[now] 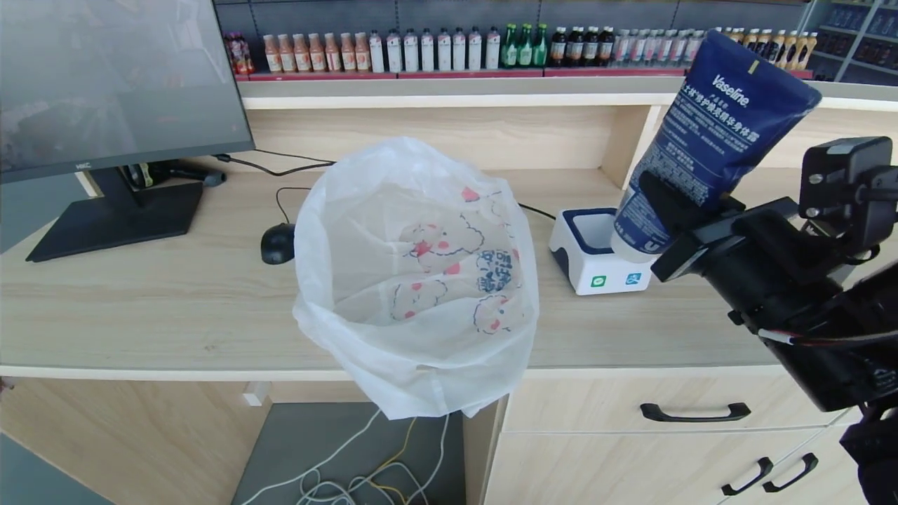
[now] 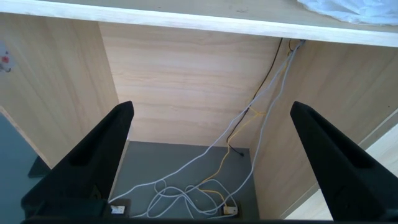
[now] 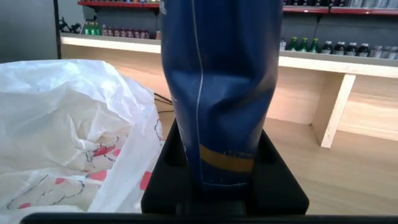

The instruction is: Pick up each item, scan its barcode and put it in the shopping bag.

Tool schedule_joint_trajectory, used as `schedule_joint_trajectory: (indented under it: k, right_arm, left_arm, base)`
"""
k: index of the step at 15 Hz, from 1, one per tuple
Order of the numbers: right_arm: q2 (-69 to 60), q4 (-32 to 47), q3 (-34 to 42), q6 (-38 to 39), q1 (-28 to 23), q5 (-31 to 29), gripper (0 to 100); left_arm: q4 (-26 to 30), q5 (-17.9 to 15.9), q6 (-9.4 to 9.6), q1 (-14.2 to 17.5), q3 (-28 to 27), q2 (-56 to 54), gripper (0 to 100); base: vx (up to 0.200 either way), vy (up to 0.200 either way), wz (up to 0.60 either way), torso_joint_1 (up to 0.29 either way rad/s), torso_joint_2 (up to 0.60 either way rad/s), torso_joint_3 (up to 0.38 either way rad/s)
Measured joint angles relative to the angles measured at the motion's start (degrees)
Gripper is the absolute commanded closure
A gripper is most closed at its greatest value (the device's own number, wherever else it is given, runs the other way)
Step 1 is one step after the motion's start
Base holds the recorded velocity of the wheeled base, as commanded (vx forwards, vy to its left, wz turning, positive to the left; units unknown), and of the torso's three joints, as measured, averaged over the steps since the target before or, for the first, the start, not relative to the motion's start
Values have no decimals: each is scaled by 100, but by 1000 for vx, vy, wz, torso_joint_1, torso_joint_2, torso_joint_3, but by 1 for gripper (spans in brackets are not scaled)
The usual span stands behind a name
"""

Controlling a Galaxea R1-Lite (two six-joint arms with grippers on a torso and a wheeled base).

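the right claw (image 1: 684, 217) is clamped on the tube (image 1: 712, 126) low down, near its cap, so most of the tube leans out above the jaws. the soft body is dented at the grip and could slip or fold on a quick swing. the scanner (image 1: 596, 252) sits just below the claw, to its left, and the cap end hangs close to it, so a low pass may knock it. the bag (image 1: 414, 280) stands farther left; its floppy rim could catch the tube. the tube is dark blue with white print and a pale cap. the left claw (image 2: 211, 155) hangs wide open and empty in front of the counter (image 2: 155, 15), facing the open space beneath it.
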Motion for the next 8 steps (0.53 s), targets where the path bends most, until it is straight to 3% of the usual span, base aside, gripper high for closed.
schedule_joint_trajectory:
  k: [5, 8]
  right_arm:
    - [268, 5, -204, -1576, -378, 661, 100]
    - [527, -1, -795, -2208, -564, 1096, 100]
  left_arm:
    - [0, 0, -2, 5, 0, 0, 0]
    - [0, 0, -2, 7, 0, 0, 0]
  base:
    - [0, 0, 0, 0, 0, 0]
    - [0, 0, 0, 0, 0, 0]
